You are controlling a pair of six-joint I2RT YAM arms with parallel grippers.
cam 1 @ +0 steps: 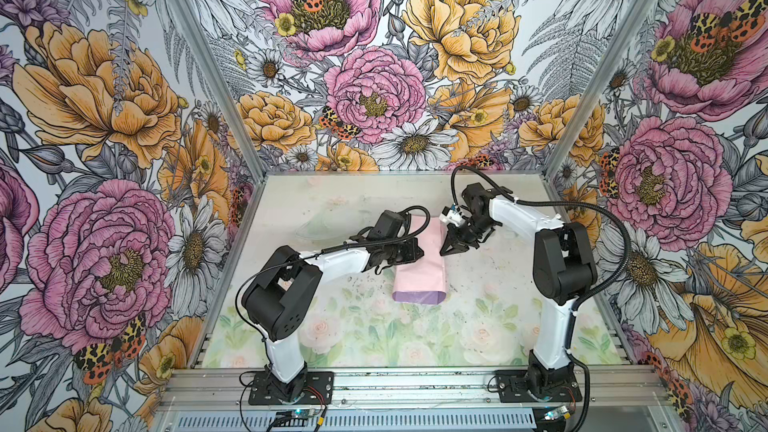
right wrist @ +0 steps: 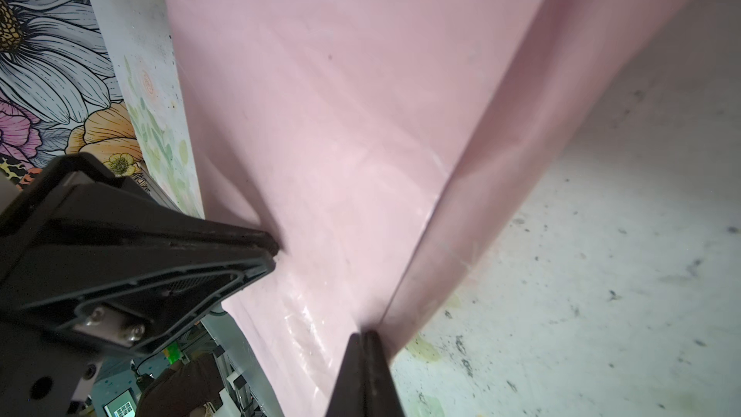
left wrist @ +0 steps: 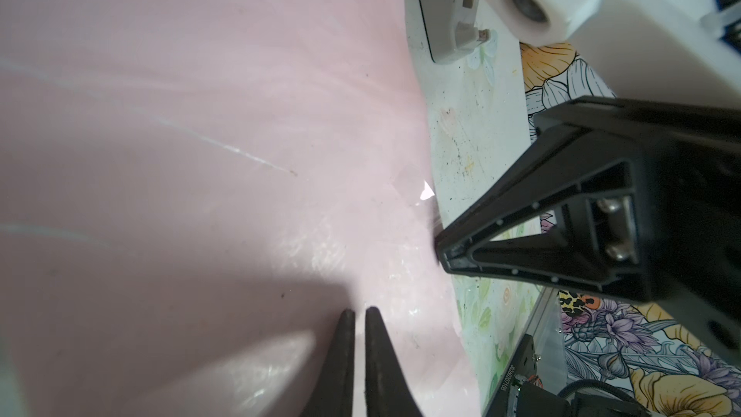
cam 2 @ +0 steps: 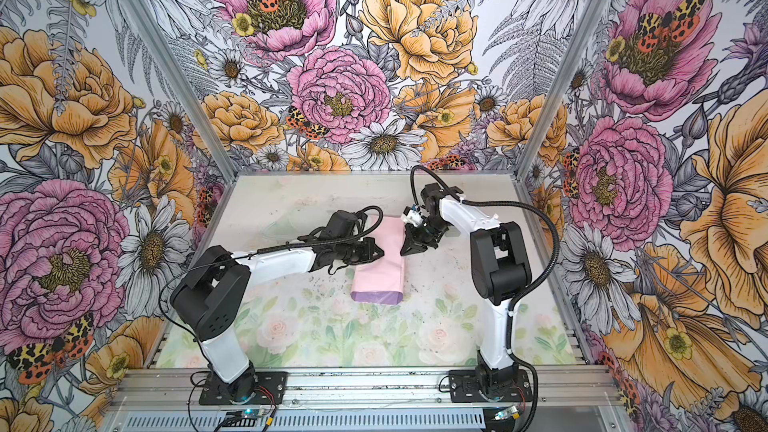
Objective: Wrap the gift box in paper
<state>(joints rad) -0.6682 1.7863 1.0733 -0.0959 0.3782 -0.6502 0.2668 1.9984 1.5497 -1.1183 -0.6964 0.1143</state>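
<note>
The paper is folded into a long parcel at the middle of both top views, its long axis running from lower to upper frame. The gift box is hidden, presumably inside. The left gripper is pressed almost together at the parcel's left flank. The right gripper is pressed together at the right edge, equally near. Whether paper is pinched cannot be told. Room is left on both flanks by the scuffed floral table.

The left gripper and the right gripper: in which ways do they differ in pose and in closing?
The left gripper slants down over the paper; the right gripper points a little more steeply down at its edge. The left gripper's fingertips leave a thin slit; the right gripper's are pressed together. Both are black, and both tips touch the pink face.
</note>
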